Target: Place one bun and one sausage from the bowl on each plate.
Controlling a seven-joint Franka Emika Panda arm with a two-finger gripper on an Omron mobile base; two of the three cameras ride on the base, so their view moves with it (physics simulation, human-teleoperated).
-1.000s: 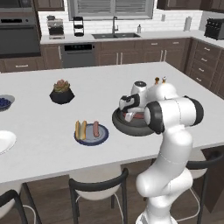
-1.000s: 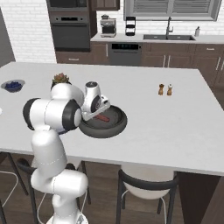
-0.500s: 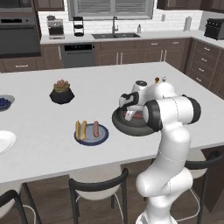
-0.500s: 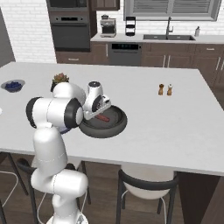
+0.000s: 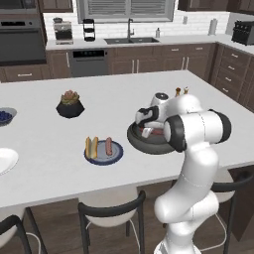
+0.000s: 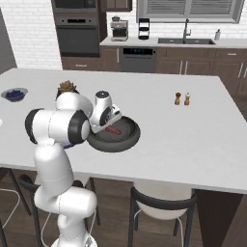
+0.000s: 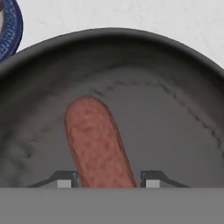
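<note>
- Bowl (image 5: 144, 141): one wide, shallow dark bowl on the white island counter (image 5: 114, 99), in front of the arm
- Sausage in the bowl (image 7: 98, 142): one reddish sausage on the bowl floor; in the hand view it runs down between the two fingertips (image 7: 65, 179)
- Gripper (image 7: 107, 180): lowered into the bowl, its tips close on either side of the sausage (whether they press it cannot be told)
- Blue-rimmed plate (image 5: 115, 156): one, left of the bowl in the left base view, close but apart from it; it carries one bun (image 5: 92, 147) and one sausage (image 5: 108, 146) side by side
- White plate (image 5: 4, 161): one, cut off at the left edge of the left base view, well apart from the bowl
- Blueberry bowl (image 6: 14, 94): one small bowl, far left of the counter
- Black pot with succulent (image 5: 70, 104): one, behind the blue-rimmed plate
- Shakers (image 6: 182, 99): two small ones, standing together to the right of the bowl in the right base view
</note>
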